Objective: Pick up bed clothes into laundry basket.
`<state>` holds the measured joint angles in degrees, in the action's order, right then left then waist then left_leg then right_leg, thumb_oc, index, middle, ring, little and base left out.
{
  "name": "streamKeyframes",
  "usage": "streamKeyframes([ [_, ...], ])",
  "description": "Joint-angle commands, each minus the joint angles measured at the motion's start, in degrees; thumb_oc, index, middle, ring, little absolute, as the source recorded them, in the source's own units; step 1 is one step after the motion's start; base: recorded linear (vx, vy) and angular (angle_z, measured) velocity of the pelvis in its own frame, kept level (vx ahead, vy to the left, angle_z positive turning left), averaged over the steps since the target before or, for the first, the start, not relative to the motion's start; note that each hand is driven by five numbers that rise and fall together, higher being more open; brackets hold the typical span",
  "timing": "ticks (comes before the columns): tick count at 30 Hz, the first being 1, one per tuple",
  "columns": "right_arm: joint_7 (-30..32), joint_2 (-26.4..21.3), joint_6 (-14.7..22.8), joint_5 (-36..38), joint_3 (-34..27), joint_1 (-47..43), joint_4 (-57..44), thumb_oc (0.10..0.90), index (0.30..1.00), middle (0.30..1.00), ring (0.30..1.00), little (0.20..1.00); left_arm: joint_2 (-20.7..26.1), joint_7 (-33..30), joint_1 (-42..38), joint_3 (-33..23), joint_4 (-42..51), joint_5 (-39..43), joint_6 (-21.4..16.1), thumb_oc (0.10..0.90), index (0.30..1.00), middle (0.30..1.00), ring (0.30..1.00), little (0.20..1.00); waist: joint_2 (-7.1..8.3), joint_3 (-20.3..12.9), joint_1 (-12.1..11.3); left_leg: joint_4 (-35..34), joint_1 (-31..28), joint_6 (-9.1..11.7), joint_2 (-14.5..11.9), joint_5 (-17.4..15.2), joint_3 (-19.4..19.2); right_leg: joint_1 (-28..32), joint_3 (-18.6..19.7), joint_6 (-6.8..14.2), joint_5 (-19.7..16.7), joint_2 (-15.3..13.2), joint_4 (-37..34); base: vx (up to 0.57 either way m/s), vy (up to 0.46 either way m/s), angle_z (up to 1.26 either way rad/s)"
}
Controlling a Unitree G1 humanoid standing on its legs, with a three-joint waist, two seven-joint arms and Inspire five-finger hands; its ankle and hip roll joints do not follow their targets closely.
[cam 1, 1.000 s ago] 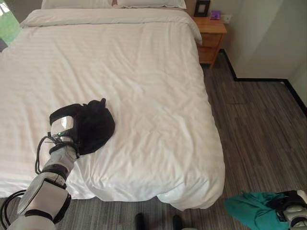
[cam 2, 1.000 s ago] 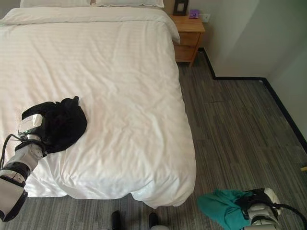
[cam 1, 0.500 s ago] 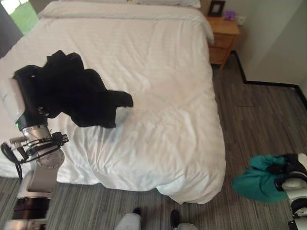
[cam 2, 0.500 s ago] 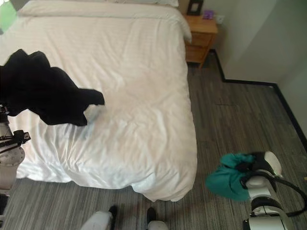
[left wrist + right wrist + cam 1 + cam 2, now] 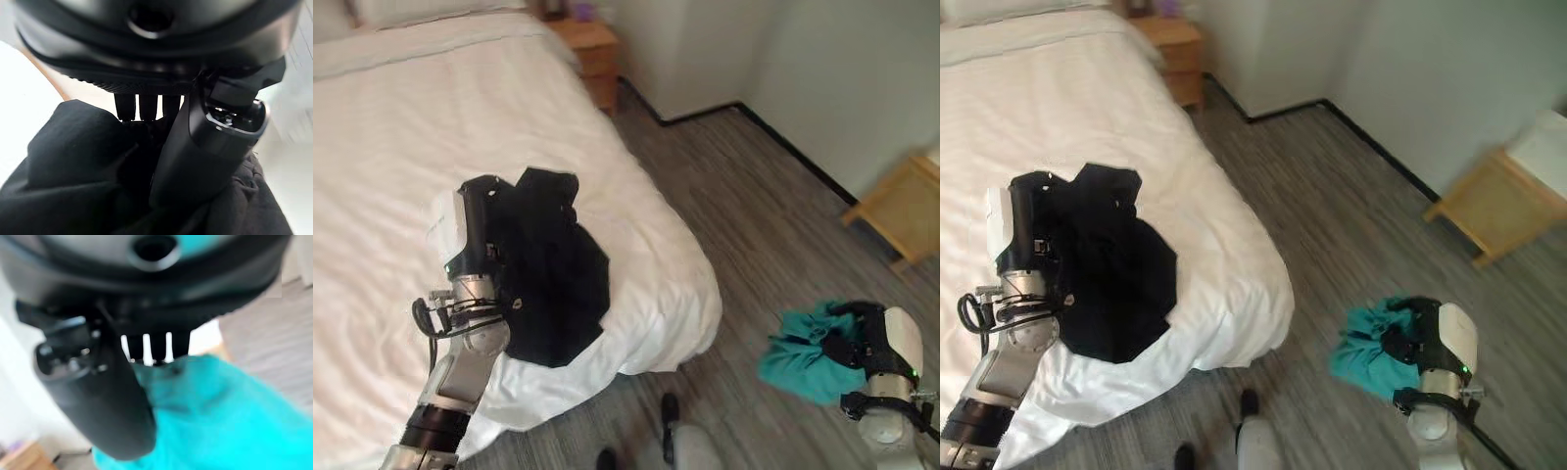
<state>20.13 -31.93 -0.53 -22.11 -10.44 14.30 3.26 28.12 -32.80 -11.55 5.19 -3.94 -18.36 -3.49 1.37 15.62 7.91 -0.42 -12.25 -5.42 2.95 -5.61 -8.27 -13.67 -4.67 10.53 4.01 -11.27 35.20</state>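
The left hand [image 5: 195, 147] has its fingers [image 5: 139, 107] and thumb curled into a bunch of the black garment [image 5: 548, 264], which hangs from the hand above the near corner of the bed [image 5: 382, 147]. The right hand [image 5: 1430, 348] is clenched on the teal garment [image 5: 1366, 348], held over the floor [image 5: 734, 196]. Both items are soft and light and will drape and sag. A bunched central fold is judged the most secure hold. No laundry basket is visible.
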Motion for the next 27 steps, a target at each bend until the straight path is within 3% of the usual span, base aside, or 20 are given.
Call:
streamKeyframes([
  [1,2.32,-7.55,4.27,-3.93,-1.75,-8.57,-7.74,0.400,0.300,0.300,0.300,0.300,1.20,-1.25,-6.04,-0.30,6.91,-2.67,-4.45,0.400,0.300,0.300,0.300,0.300,-3.33,-6.83,-2.76,-4.27,7.10,3.71,-3.55,4.82,2.83,11.74,-1.88,-0.38,-8.95,-6.59,-3.44,-0.45,0.002,-1.03],
  [3,1.57,-7.53,4.60,-4.46,0.08,-10.24,-8.72,0.400,0.300,0.300,0.300,0.300,0.79,-0.36,-4.45,0.54,7.76,-2.68,-4.18,0.400,0.300,0.300,0.300,0.300,-2.97,-8.13,-5.07,-4.11,9.77,3.93,-4.21,6.15,-0.74,16.20,-5.54,0.41,-9.46,-9.07,-4.93,-0.48,-0.110,-1.02],
  [5,0.61,-7.58,4.57,-5.50,2.52,-12.11,-8.66,0.400,0.300,0.300,0.300,0.300,0.06,0.23,-0.68,-0.34,9.20,-2.79,-4.00,0.400,0.300,0.300,0.300,0.300,-1.50,-9.50,-9.11,-3.86,12.67,4.88,-5.44,7.85,-6.57,22.16,-12.13,2.61,-12.73,-14.99,-11.02,-0.55,-0.292,-1.45],
  [6,-0.40,-7.59,4.15,-6.43,4.39,-12.86,-8.63,0.400,0.300,0.300,0.300,0.300,-1.19,1.66,2.15,0.21,10.16,-1.95,-4.53,0.400,0.300,0.300,0.300,0.300,0.70,-10.18,-11.64,-3.48,15.66,5.78,-6.46,9.28,-9.35,27.66,-14.96,3.70,-8.47,-13.82,-22.25,-0.43,-0.303,-1.77],
  [7,-0.47,-7.48,4.08,-6.45,4.39,-12.82,-8.70,0.400,0.300,0.300,0.300,0.300,-1.09,1.75,2.25,0.19,10.28,-1.93,-4.50,0.400,0.300,0.300,0.300,0.300,0.69,-10.28,-11.77,-3.64,15.64,5.85,-6.64,9.60,-9.53,27.86,-15.03,3.56,-8.89,-13.54,-23.00,-0.39,-0.331,-1.95],
  [8,-0.94,-8.18,4.18,-6.99,5.26,-13.52,-9.57,0.400,0.300,0.300,0.300,0.300,-1.25,1.65,3.28,-0.35,10.23,-2.47,-4.43,0.400,0.300,0.300,0.300,0.300,1.19,-10.32,-12.04,-3.61,16.67,6.81,-7.98,10.37,-10.35,28.36,-13.94,4.46,-5.69,-11.60,-27.48,-0.25,-0.193,-1.83],
  [11,-0.87,-8.31,5.02,-6.75,8.54,-16.39,-9.30,0.400,0.300,0.300,0.300,0.300,-2.52,0.54,2.03,-0.47,8.81,-3.12,-4.00,0.400,0.300,0.300,0.300,0.300,-0.17,-10.05,-13.20,-3.74,19.41,8.94,-12.26,14.22,-13.05,26.86,-12.07,3.81,-0.71,-5.72,-35.75,-0.36,-0.268,-1.20],
  [12,-0.73,-8.25,5.05,-6.58,9.77,-17.55,-8.96,0.400,0.300,0.300,0.300,0.300,-2.68,0.18,1.82,-0.66,8.87,-3.28,-4.23,0.400,0.300,0.300,0.300,0.300,-0.68,-9.77,-13.33,-3.73,19.99,9.46,-12.86,14.74,-12.49,26.56,-11.27,3.15,-0.49,-4.35,-37.82,-0.29,-0.217,-1.43],
  [13,-0.37,-8.63,5.18,-6.89,11.32,-19.10,-8.62,0.400,0.300,0.300,0.300,0.300,-3.01,-0.37,1.15,-0.06,8.53,-3.57,-4.35,0.400,0.300,0.300,0.300,0.300,-0.98,-8.90,-14.07,-3.50,20.23,10.19,-12.81,15.56,-9.32,26.11,-10.17,2.23,-0.18,-2.94,-38.67,-0.17,-0.128,-1.63],
  [14,-0.33,-8.67,5.20,-6.89,11.39,-19.23,-8.53,0.400,0.300,0.300,0.300,0.300,-3.04,-0.39,1.08,-0.10,8.47,-3.57,-4.37,0.400,0.300,0.300,0.300,0.300,-1.12,-8.88,-14.12,-3.51,20.27,10.23,-12.98,15.63,-9.35,26.02,-10.06,2.16,-0.29,-2.78,-38.70,-0.34,-0.379,-1.54],
  [15,0.00,-9.90,5.84,-7.58,14.05,-21.89,-8.55,0.400,0.300,0.300,0.300,0.300,-3.86,-1.75,-2.32,1.92,8.18,-3.22,-4.69,0.400,0.300,0.300,0.300,0.300,-0.80,-5.79,-15.27,-0.60,20.11,11.69,-7.94,12.93,7.47,24.10,-6.50,-0.29,-1.43,0.03,-38.62,-0.25,-0.322,-0.93],
  [16,0.01,-9.94,5.85,-7.58,14.05,-21.99,-8.48,0.400,0.300,0.300,0.300,0.300,-3.89,-1.78,-2.46,1.92,8.08,-3.23,-4.70,0.400,0.300,0.300,0.300,0.300,-0.78,-5.89,-15.14,-0.62,20.06,11.80,-7.94,12.44,7.68,24.29,-6.64,-0.30,-1.16,0.09,-38.79,-0.44,-0.449,-0.81],
  [17,0.29,-10.26,6.64,-6.83,16.13,-23.60,-8.31,0.400,0.300,0.300,0.300,0.300,-3.82,-2.41,-4.90,3.35,8.34,-3.67,-4.64,0.400,0.300,0.300,0.300,0.300,-0.26,-5.20,-14.26,2.93,19.47,11.13,-5.73,9.47,11.78,22.66,-4.72,-1.32,-2.47,0.77,-38.50,-0.18,-0.134,-0.53],
  [18,0.32,-10.27,6.65,-6.83,16.15,-23.74,-8.24,0.400,0.300,0.300,0.300,0.300,-3.82,-2.44,-5.01,3.32,8.28,-3.68,-4.67,0.400,0.300,0.300,0.300,0.300,-0.31,-5.22,-14.28,3.12,19.79,11.08,-5.76,9.58,11.75,22.41,-4.65,-1.31,-2.69,0.80,-38.50,-0.22,-0.194,-0.68],
  [20,0.09,-10.29,6.96,-6.42,18.37,-25.35,-7.78,0.400,0.300,0.300,0.300,0.300,-4.05,-2.93,-6.78,4.37,8.02,-3.40,-4.82,0.400,0.300,0.300,0.300,0.300,-0.56,-5.76,-13.42,4.29,17.14,10.06,-4.67,6.42,13.37,20.26,-2.48,-2.18,-2.95,1.84,-37.66,-0.08,-0.110,-0.65],
  [23,0.48,-9.76,6.61,-5.92,19.05,-26.44,-7.07,0.400,0.300,0.300,0.300,0.300,-4.12,-3.27,-8.67,5.88,5.92,-2.98,-4.09,0.400,0.300,0.300,0.300,0.300,-1.76,-6.38,-11.88,2.62,15.16,9.09,-4.43,6.65,13.90,20.47,-0.34,-2.86,-2.32,4.01,-37.24,0.07,-0.079,-0.76],
  [26,0.86,-8.57,6.83,-4.08,19.09,-26.14,-6.61,0.400,0.300,0.300,0.300,0.300,-4.54,-2.20,-9.77,7.54,3.36,-1.59,-4.26,0.400,0.300,0.300,0.300,0.300,-1.64,-6.00,-10.69,7.13,15.82,9.42,-5.19,6.67,12.81,21.32,0.69,-4.06,-1.34,4.91,-37.26,0.09,-0.097,-0.43],
  [27,1.25,-7.96,6.54,-2.60,19.19,-25.74,-5.59,0.400,0.300,0.300,0.300,0.300,-5.27,-0.99,-9.29,8.19,2.97,1.31,-5.09,0.400,0.300,0.300,0.300,0.300,-0.91,-4.32,-11.30,14.04,19.86,10.48,-5.10,9.79,12.93,22.62,0.67,-4.75,-1.13,4.62,-37.44,0.07,-0.074,-0.34],
])
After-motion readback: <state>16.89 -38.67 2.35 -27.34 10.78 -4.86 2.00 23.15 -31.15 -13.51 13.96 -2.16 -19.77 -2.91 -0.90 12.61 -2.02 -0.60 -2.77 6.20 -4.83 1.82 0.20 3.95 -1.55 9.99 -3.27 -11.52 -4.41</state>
